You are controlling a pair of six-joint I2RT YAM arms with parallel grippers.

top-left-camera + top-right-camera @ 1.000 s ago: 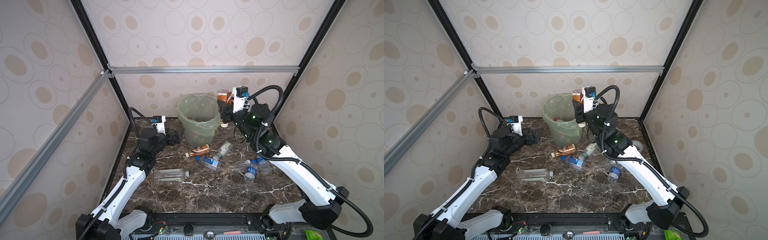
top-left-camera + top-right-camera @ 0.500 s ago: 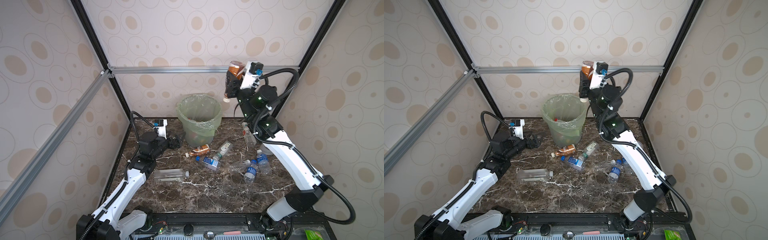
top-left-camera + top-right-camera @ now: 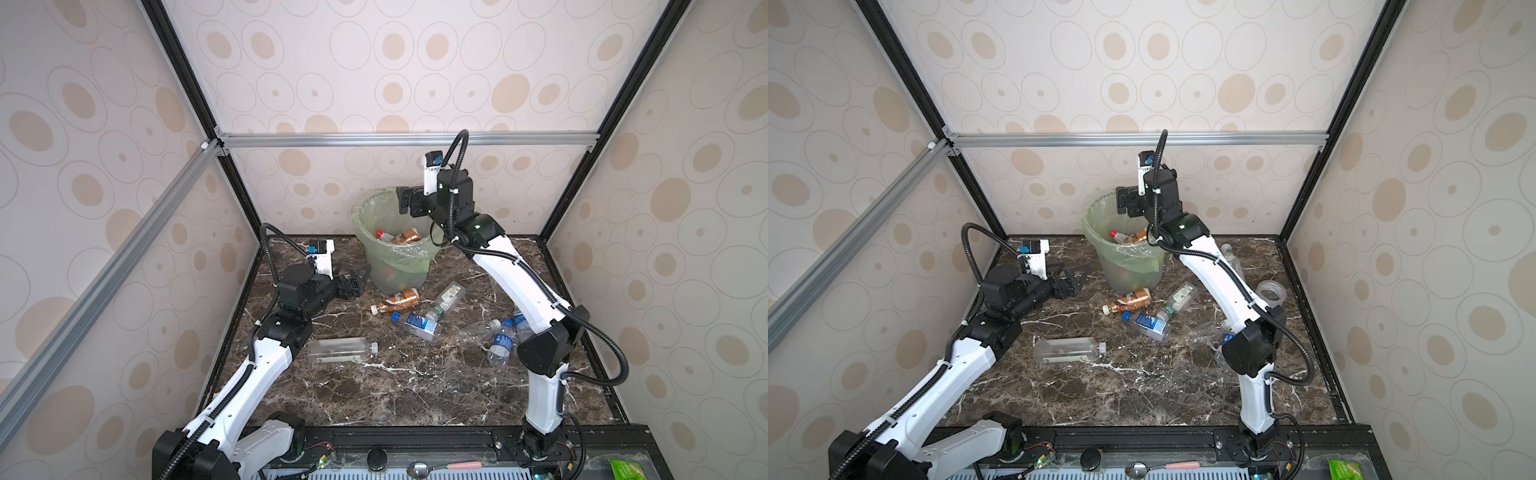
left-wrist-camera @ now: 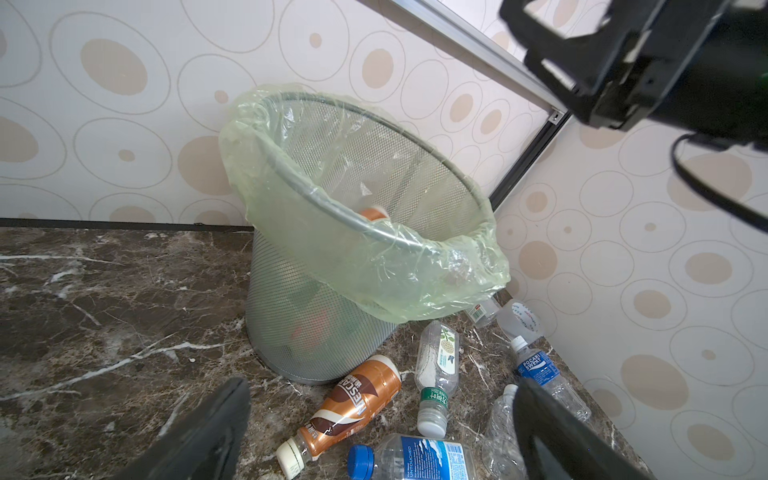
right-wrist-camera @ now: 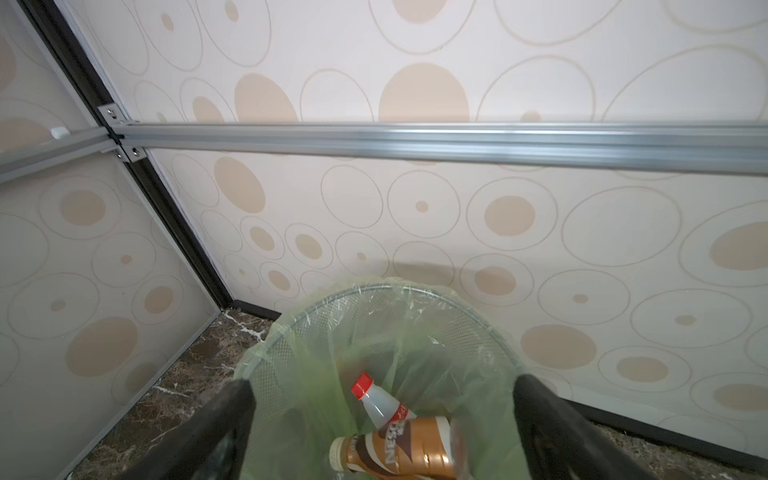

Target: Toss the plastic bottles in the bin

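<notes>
The bin (image 3: pixel 362 226) (image 3: pixel 1096 237), a mesh bucket lined with a pale green bag, stands at the back of the table. My right gripper (image 3: pixel 409 203) (image 5: pixel 384 384) hangs open just above its rim, with nothing between the fingers. Inside the bin lie a brown-labelled bottle (image 5: pixel 407 453) and a white red-capped bottle (image 5: pixel 378 403). My left gripper (image 3: pixel 357 278) (image 4: pixel 382 388) is open and empty, raised beside the bin's left. In front of it lie another brown-labelled bottle (image 4: pixel 357 399) (image 3: pixel 399 300), a green-capped clear bottle (image 4: pixel 436 374) and a blue-labelled bottle (image 4: pixel 419 457).
A large clear bottle (image 3: pixel 340 350) lies near the left arm. More blue-labelled bottles (image 3: pixel 500 343) lie under the right arm. A roll of clear tape (image 3: pixel 1271 293) sits by the right wall. A metal bar (image 3: pixel 407 139) crosses the back wall above the bin.
The right gripper came down from high above the bin and opened. The brown-labelled bottle it held now lies in the bin. The left arm barely moved.
</notes>
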